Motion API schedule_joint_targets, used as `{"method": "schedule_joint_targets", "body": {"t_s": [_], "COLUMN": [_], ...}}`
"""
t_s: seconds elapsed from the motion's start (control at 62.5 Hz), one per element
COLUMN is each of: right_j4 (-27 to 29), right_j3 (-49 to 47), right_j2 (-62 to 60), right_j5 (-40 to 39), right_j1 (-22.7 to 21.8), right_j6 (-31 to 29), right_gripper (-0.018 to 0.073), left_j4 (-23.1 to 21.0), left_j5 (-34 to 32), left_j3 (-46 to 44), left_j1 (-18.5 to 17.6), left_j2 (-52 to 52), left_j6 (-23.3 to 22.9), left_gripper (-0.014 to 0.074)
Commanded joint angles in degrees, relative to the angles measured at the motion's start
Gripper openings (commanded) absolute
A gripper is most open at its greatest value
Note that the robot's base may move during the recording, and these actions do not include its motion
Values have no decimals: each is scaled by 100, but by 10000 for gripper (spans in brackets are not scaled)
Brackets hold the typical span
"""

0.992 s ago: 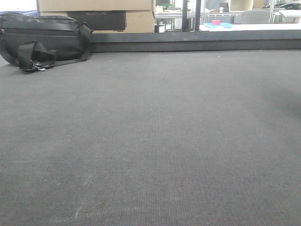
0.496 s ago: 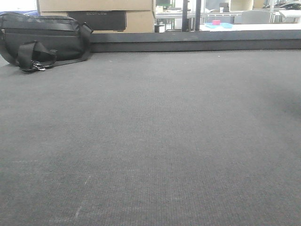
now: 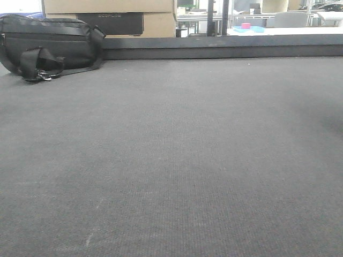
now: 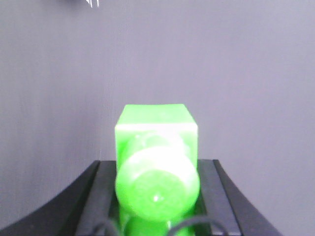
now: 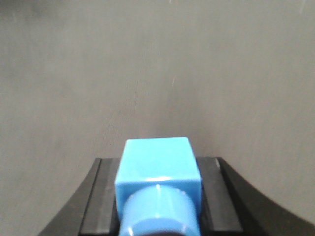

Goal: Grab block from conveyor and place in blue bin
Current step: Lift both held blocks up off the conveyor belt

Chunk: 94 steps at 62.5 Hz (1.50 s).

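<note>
So the non-task clutter: there's a black bag (image 3: 48, 45) parked at the far left of the conveyor (image 3: 177, 160), lying on its side with a strap and metal buckle (image 3: 38, 68) flopped out in front. Right behind it are stacked cardboard boxes (image 3: 158, 21), with a black box (image 3: 115, 22) that has faint lettering I can't read. Further back on the right there's a black post (image 3: 225, 16), a grey chair back (image 3: 289, 19) and a white tabletop (image 3: 305, 31). The rest back there is too small to make out.
</note>
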Motion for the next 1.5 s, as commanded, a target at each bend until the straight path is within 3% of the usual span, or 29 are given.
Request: {"method": "schedule_joint_targets", "body": {"t_s": [0.0,0.16,0.32,0.496,0.688,1.488], "right_j4": [-20,28,28,28,28,28], "right_j3": [507,1646,2562,2940,2940,2940], "right_j2": [-364,-1026,-1774,-2787,-3688,-3965], "right_j5": [-795,-1839,-2356,-2366,-2541,-2517], "right_j1": [-13,-13,-13,-13,-13,-13], "right_j6": [-144,-144,-144,-144,-144,-144], "right_gripper": [-154,-154,-154,-154,-154,-154], "left_j4": [-188,-178,-165,-123,-123,-123], "left_j5": [-803,-1712,-2488,-2614,-2629,-2618], "left_j3": [505,1545,2573,3174,3227,3227], "left_j1": [-34,-34,-34,-34,-34,-34], "left_j2": [-604,-1717,-2889,-4249,-5314,-5741], "left_j6": [12,12,12,12,12,12], "left_gripper": [-111,-111,-111,-111,-111,-111]}}
